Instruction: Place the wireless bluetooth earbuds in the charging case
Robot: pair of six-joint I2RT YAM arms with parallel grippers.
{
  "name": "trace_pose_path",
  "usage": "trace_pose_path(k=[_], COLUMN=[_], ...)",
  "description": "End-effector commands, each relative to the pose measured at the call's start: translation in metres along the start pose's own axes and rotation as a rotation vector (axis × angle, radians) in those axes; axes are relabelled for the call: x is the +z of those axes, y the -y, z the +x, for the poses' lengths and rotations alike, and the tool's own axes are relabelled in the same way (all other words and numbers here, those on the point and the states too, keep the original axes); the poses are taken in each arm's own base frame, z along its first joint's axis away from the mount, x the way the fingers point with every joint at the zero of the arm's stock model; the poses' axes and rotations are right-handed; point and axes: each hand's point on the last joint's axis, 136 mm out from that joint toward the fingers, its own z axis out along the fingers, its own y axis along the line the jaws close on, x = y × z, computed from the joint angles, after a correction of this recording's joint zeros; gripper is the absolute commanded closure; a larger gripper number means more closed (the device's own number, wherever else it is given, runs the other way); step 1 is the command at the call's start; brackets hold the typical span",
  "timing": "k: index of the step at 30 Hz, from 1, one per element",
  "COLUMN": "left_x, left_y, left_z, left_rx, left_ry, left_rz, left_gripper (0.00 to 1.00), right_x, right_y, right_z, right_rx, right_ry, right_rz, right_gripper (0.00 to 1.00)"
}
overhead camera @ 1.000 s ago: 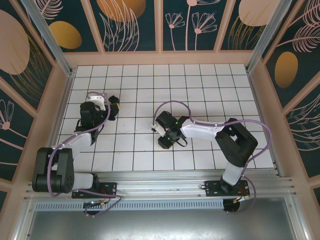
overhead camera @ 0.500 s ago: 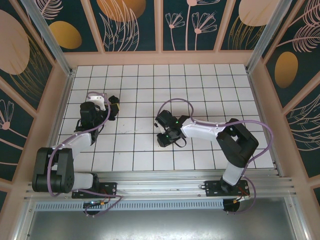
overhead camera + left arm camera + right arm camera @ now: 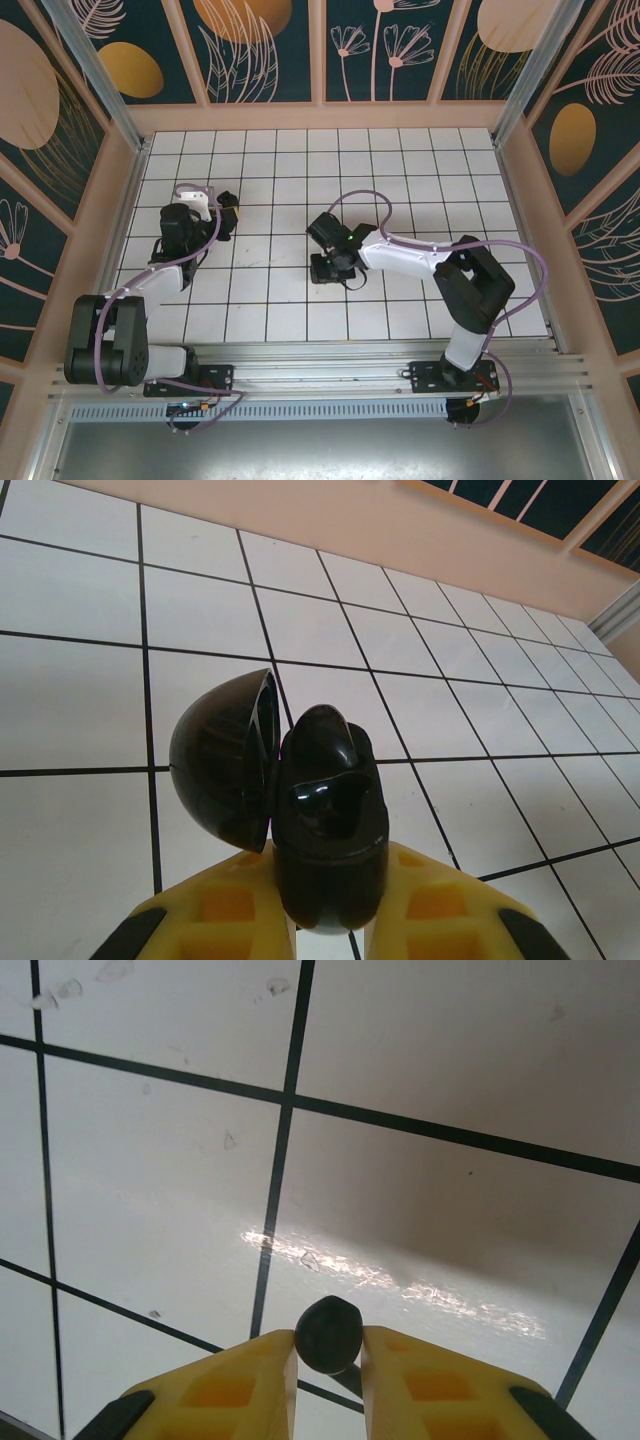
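My left gripper (image 3: pixel 325 885) is shut on the black charging case (image 3: pixel 325 820), which stands upright between the yellow fingers (image 3: pixel 215 915). Its domed lid (image 3: pixel 220 770) hangs open to the left and a glossy socket shows in the case's top. In the top view that gripper (image 3: pixel 227 212) sits at the left of the tiled floor. My right gripper (image 3: pixel 328 1345) is shut on a small black earbud (image 3: pixel 328 1332), holding it just above the white tiles. From above, the right gripper (image 3: pixel 322 268) is near the floor's middle, well apart from the case.
The white tiled floor (image 3: pixel 400 190) with black grid lines is fenced by wooden walls (image 3: pixel 320 115) on three sides. The right arm's elbow (image 3: pixel 470 280) stands over the right half. Scuffs and a glare streak (image 3: pixel 400 1285) mark the tiles under the right gripper.
The right gripper has swung a little toward the back and turned, carrying the black earbud with it. The left arm and the case have not moved.
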Motion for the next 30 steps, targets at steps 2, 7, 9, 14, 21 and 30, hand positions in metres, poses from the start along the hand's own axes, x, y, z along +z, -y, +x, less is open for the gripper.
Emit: trace_pose_path(k=[2, 7, 9, 14, 21, 30], left_x=[0.0, 0.0, 0.001, 0.0, 0.0, -0.001], left_y=[0.006, 0.007, 0.007, 0.008, 0.009, 0.009], left_z=[-0.014, -0.013, -0.013, -0.014, -0.016, -0.015], left_rx=[0.029, 0.028, 0.028, 0.031, 0.033, 0.034], left_ry=[0.032, 0.03, 0.029, 0.033, 0.035, 0.036], left_rz=[0.014, 0.018, 0.017, 0.019, 0.019, 0.02], left_gripper=[0.99, 0.99, 0.99, 0.99, 0.99, 0.99], right_x=[-0.01, -0.036, -0.046, -0.068, -0.068, -0.064], right_y=[-0.004, -0.013, -0.015, -0.022, -0.017, 0.0], right_z=[-0.005, -0.022, -0.026, -0.036, -0.022, -0.009], right_rx=[0.013, -0.18, -0.274, -0.524, -0.887, -1.347], right_ry=[-0.01, 0.054, 0.073, 0.117, 0.072, 0.068], right_rz=[0.015, -0.011, -0.029, -0.091, -0.095, -0.041], right_gripper=[0.73, 0.62, 0.58, 0.55, 0.55, 0.55])
